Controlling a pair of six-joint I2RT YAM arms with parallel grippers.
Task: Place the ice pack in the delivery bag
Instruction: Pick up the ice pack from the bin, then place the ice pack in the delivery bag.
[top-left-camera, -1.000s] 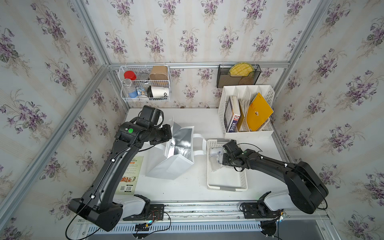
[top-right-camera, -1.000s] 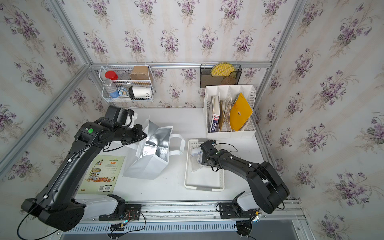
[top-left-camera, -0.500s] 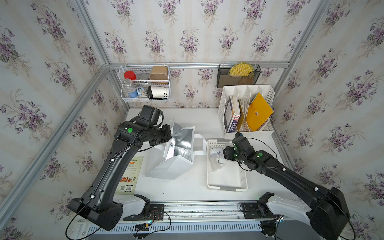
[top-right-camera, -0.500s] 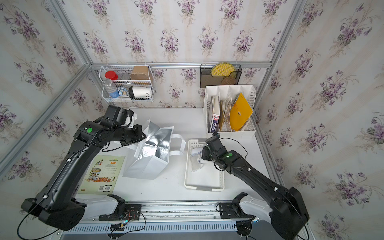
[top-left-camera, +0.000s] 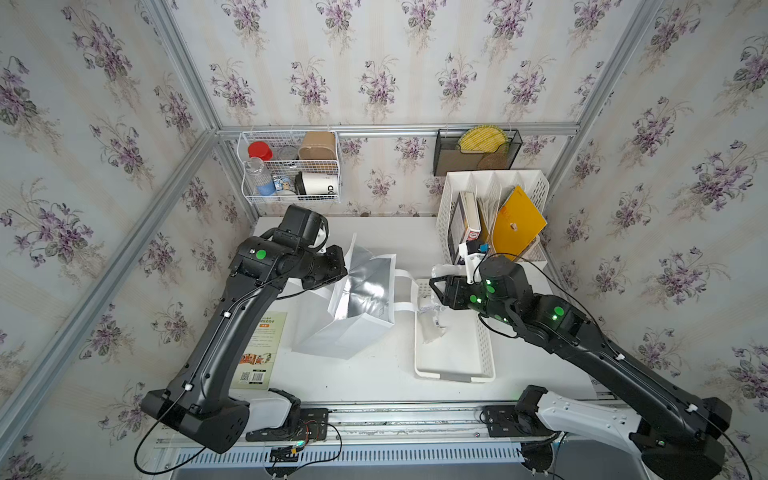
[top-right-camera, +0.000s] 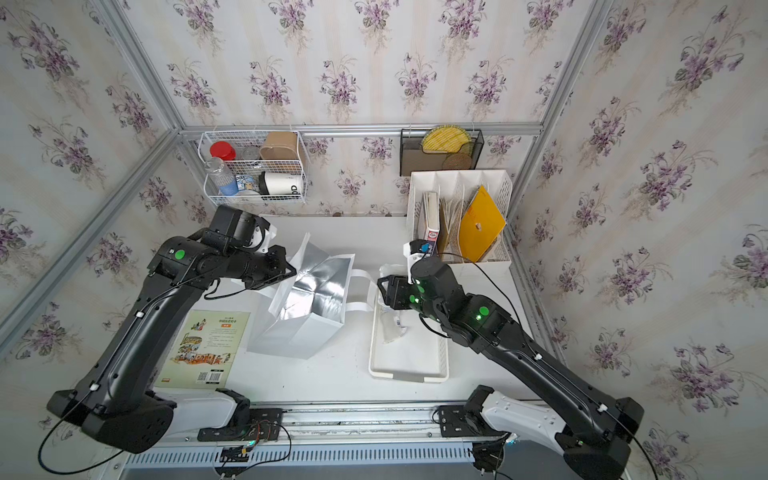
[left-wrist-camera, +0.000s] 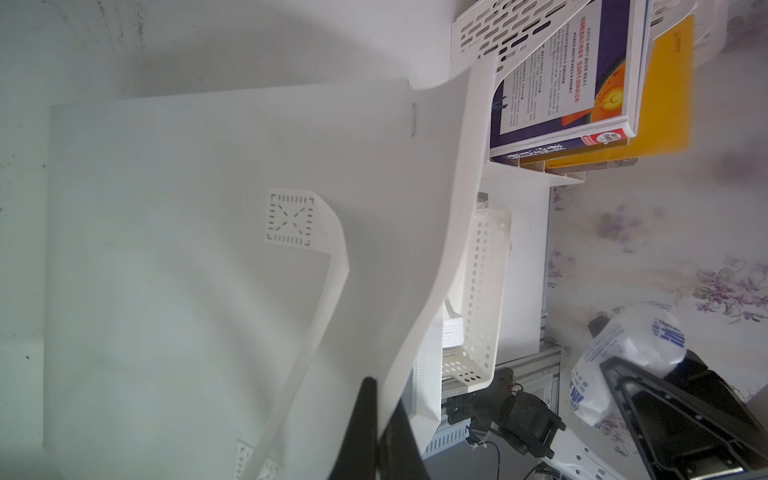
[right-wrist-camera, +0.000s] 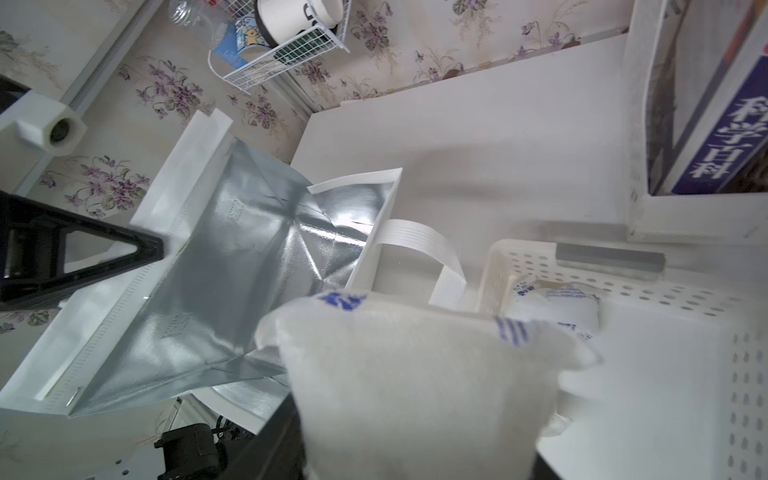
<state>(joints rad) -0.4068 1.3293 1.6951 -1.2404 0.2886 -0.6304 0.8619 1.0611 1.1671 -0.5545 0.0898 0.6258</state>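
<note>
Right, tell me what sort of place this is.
Probably a robot test cell dressed up as a home office: floral wallpaper mounted on an aluminium frame, with a wire basket and a file rack at a white table.

I am seeing the delivery bag (top-left-camera: 349, 332) showing white outside, shiny silver inside. The ice pack (right-wrist-camera: 415, 382) is looking cloudy white with blue print. The tray (top-left-camera: 453, 376) is showing white, dotted with holes. At the back right corner of the desk (top-left-camera: 374, 374) a folder (top-left-camera: 517, 224) is glowing yellow; purple flowers are patterning the pale wallpaper (top-left-camera: 374, 62).
</note>
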